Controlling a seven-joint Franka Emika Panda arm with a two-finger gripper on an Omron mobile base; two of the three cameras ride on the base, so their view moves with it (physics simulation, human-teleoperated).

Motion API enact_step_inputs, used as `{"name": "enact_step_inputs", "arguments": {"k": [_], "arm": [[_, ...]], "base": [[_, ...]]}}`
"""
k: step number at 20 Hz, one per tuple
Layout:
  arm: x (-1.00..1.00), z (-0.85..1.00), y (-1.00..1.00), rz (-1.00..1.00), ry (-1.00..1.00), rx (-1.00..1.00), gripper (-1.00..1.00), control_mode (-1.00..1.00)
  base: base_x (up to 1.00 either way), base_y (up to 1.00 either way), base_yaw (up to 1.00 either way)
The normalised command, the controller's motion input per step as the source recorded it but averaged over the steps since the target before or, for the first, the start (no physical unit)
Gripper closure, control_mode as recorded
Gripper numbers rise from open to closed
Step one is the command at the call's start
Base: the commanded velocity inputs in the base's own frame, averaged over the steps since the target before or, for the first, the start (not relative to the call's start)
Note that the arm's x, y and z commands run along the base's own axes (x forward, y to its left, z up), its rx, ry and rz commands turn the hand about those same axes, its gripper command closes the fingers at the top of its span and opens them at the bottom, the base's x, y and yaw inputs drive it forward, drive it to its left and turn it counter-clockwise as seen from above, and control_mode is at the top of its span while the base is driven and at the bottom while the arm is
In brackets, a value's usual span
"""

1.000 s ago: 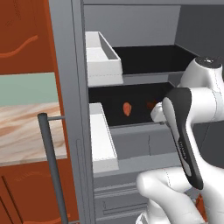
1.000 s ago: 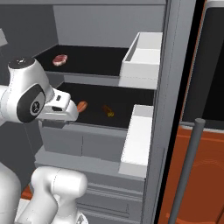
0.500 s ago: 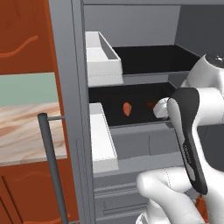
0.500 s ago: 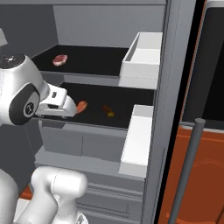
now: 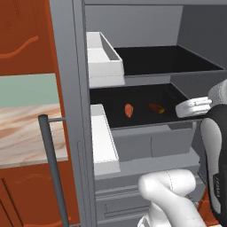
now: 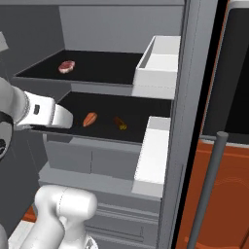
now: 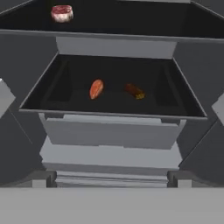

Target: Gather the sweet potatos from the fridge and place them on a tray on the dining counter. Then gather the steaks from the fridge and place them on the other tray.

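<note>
The fridge stands open. Current step, as judged: reach for a sweet potato, lying right of centre on the lower black shelf. The gripper, jaws spread and empty, must advance inward over it, then close.

Flat, even rendered light is falling softly without glare, leaving the tall grey fridge's black shelves dim and edges slightly blurred.
</note>
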Motion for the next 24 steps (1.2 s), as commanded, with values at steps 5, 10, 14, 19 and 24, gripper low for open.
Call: {"name": "enact_step_inputs", "arguments": {"k": [5, 10, 14, 19, 24], "arm": [[-0.17, 0.67, 0.00, 0.11, -0.20, 0.02, -1.00, -1.00], [0.17, 0.40, 0.18, 0.09, -0.12, 0.02, -1.00, -1.00], [0.35, 0.33, 0.40, 0.00, -0.01, 0.00, -1.00, -1.00], [0.54, 0.10, 0.12, 0.00, 0.00, 0.01, -1.00, -1.00], [0.48, -0.05, 0.06, 0.01, 0.01, 0.00, -1.00, -1.00]], "base": [[0.00, 0.00, 0.00], [0.00, 0.00, 0.00], [0.00, 0.00, 0.00], [0.00, 0.00, 0.00], [0.00, 0.00, 0.00]]}}
